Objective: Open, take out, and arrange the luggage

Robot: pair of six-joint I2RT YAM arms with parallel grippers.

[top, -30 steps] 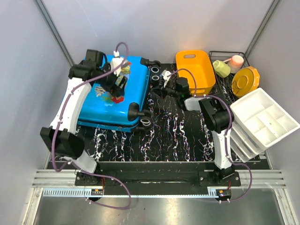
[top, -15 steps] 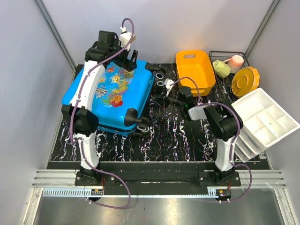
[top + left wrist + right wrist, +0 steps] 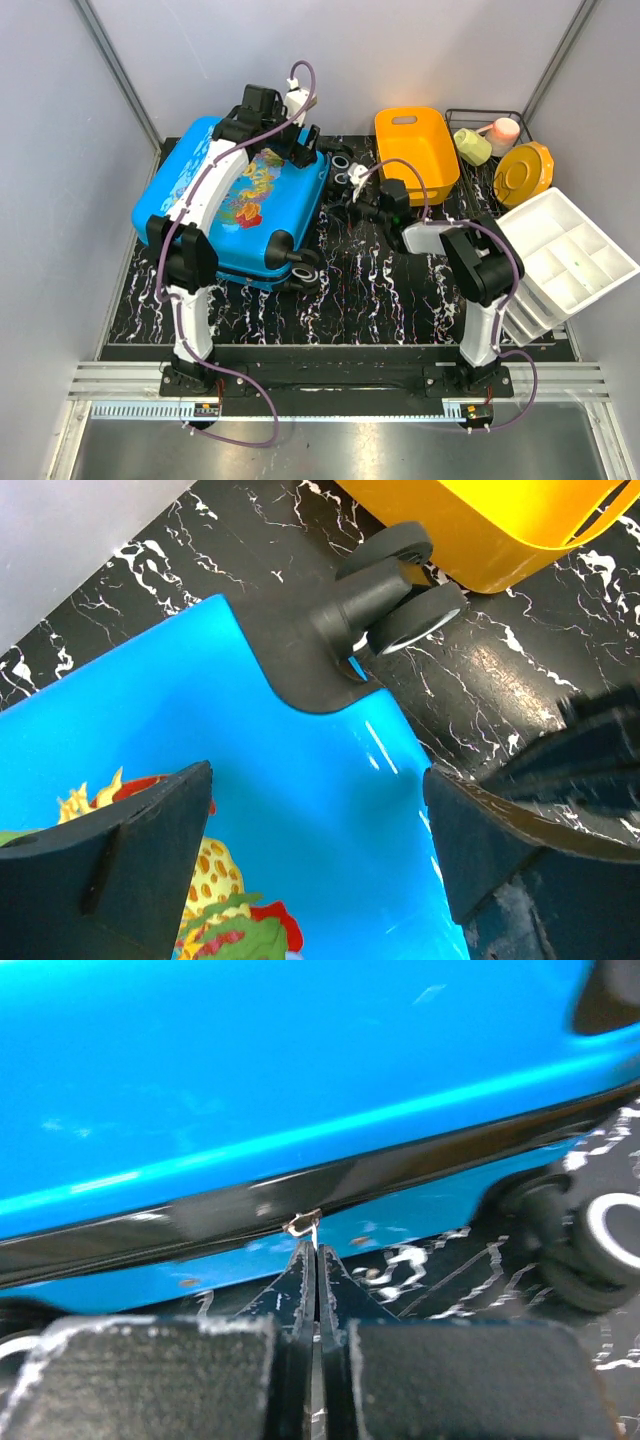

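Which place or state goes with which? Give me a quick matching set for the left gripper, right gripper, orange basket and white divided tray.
Things:
1. left gripper
2. right gripper
3. orange basket
4. white divided tray

Places or states:
A. at the right edge of the table
B. shut on the zipper pull of the suitcase
C. open, over the suitcase's far corner
D. at the back of the table, right of the suitcase

Pairs: 1-C, 2-B, 3-D, 4-A.
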